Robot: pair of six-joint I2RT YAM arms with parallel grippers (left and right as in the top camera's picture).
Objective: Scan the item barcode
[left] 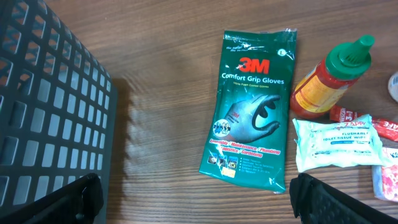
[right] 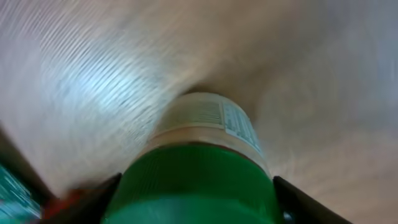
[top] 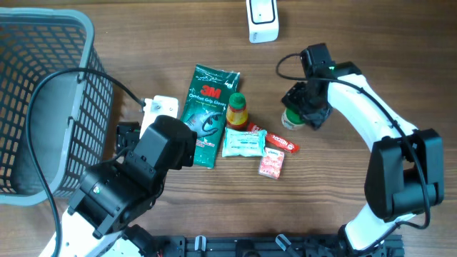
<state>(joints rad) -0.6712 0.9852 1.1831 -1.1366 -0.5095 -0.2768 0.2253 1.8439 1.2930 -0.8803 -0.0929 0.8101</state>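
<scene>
Two grippers hang over the desk [top: 371, 50]. The biggest thing on it is the grey basket [top: 91, 86], filling the far left corner. Next to it the left gripper [left: 196, 190] has its fingers spread wide with nothing between them. The right gripper [right: 196, 202] is down just right of the desk's middle, fingers still open on both sides of the green lid of the upright jar [right: 208, 118]. The green gloves pack [top: 208, 114] lies at the middle, the white scanner [top: 262, 20] at the far edge, and a sauce bottle [top: 237, 111] touches the pack's right side.
</scene>
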